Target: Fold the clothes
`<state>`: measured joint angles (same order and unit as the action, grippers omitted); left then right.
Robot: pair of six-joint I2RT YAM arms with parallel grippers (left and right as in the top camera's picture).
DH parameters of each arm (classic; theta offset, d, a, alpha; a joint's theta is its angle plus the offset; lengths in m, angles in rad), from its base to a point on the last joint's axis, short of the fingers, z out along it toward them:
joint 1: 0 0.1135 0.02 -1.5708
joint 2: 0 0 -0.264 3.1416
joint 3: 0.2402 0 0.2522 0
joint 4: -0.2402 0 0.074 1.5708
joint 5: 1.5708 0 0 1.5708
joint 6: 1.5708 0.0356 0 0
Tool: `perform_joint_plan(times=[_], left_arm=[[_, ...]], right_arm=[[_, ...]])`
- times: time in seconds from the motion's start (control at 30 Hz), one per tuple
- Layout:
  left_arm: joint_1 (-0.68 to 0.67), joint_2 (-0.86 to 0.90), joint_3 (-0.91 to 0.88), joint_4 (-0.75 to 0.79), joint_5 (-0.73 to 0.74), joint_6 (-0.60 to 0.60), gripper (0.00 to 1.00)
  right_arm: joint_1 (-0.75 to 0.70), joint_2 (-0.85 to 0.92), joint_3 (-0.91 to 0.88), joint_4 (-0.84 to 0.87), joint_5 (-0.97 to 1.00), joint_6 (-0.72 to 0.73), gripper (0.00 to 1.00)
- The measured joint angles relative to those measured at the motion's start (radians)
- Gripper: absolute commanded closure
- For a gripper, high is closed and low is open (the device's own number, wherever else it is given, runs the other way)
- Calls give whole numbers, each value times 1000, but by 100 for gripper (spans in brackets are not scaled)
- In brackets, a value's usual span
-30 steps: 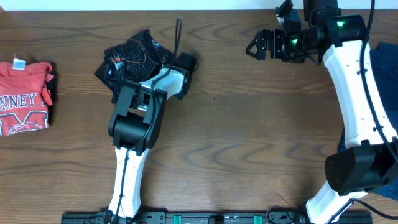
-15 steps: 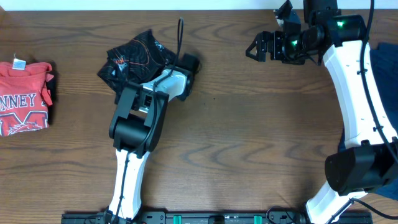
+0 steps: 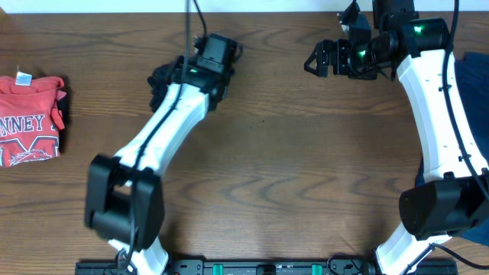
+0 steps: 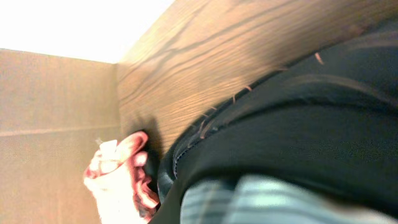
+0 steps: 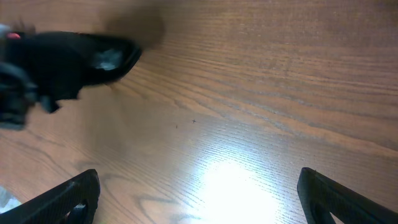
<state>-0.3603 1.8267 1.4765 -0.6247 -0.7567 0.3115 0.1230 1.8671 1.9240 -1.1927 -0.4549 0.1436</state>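
The clothes are a black jersey (image 3: 160,77) bunched at the back left of the table, mostly hidden under my left arm. My left gripper (image 3: 177,72) points toward the back of the table and is shut on the cloth. In the left wrist view the black jersey (image 4: 298,124) fills the lower right, right up against the camera, and my own fingers do not show clearly. My right gripper (image 3: 313,59) hovers at the back right, open. Its two fingertips stand wide apart over bare wood with nothing between them (image 5: 205,199).
A folded red shirt (image 3: 30,118) with white lettering lies at the left edge, also seen as the red shirt (image 4: 118,177) beyond the jersey. A blue cloth (image 3: 474,76) shows at the right edge. The wooden table (image 3: 306,168) ends at a pale wall behind.
My left arm has risen, lifting the black jersey. The black jersey is still bunched and partly covered. The right arm has not moved.
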Motion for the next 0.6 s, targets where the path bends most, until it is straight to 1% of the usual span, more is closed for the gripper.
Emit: perform_joint_plan(times=[0.13,0.3,0.43,0.6], left_arm=[[43,-39,0,-34,-24,3,94],[122,-47,0,-27,-44,12,94],[197,-52,11,2,-52,46,94],[315,-52,97,53,-55,106,94]], right_arm=[[0,0,0,-5,2,-4,1],[0,0,0,-9,3,-8,1],[0,0,0,-14,3,-12,1],[0,0,0,-16,3,-15,1]])
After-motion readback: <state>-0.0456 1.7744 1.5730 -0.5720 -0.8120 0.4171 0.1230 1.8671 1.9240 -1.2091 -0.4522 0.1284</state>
